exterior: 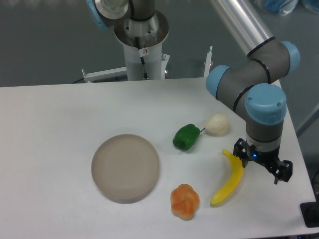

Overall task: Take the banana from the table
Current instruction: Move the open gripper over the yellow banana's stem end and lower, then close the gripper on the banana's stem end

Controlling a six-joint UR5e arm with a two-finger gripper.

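Note:
The banana [229, 182] is slim, curved and bright yellow. It lies on the white table [55, 119] at the right front, running from upper right to lower left. My gripper [262, 164] points down just right of the banana's upper end. Its jaws stand wide apart and hold nothing. The left finger [241, 152] is right beside the banana's upper part; I cannot tell whether it touches. The right finger [284, 173] is well clear of the banana, near the table's right edge.
A green pepper [186, 137] and a pale round fruit [218, 124] lie just behind the banana. An orange lumpy fruit [185, 201] sits to its left front. A round grey-beige plate [125, 167] stands further left. The arm's base [142, 37] is at the back.

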